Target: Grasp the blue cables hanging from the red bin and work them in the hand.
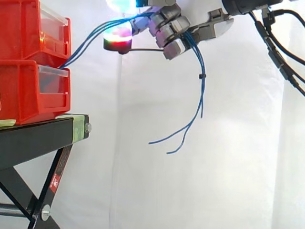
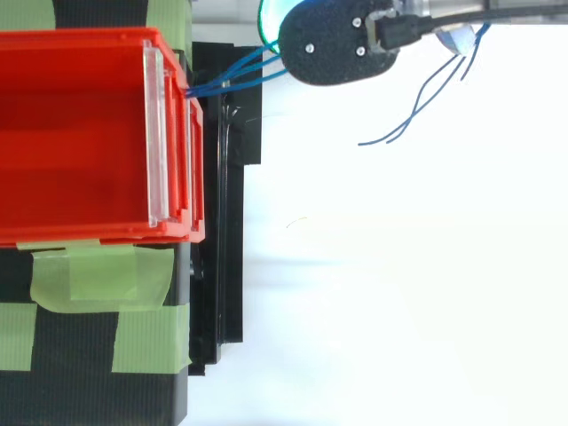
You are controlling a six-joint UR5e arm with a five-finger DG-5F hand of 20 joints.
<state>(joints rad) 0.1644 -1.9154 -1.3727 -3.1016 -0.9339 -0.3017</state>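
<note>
Side view shows us the blue cables (image 1: 202, 95) rising from the front of the lower red bin (image 1: 28, 90) into the hand (image 1: 167, 28), whose fingers are curled round the bundle; beyond the hold the loose ends droop and splay in soft curves, well clear of the black stand (image 1: 38, 138). We judge the strands light, thin and limp, with a smooth jacket that could slip between the thick pads (image 1: 118, 40); the best hold seems to be where they lie bunched, above the small black tie (image 1: 201, 76). Their far ends sit in the bin, so we would pull gently. Top view shows the bin's hard glossy plastic, a clear front panel (image 2: 158, 133), and matt green tape (image 2: 98, 275).
</note>
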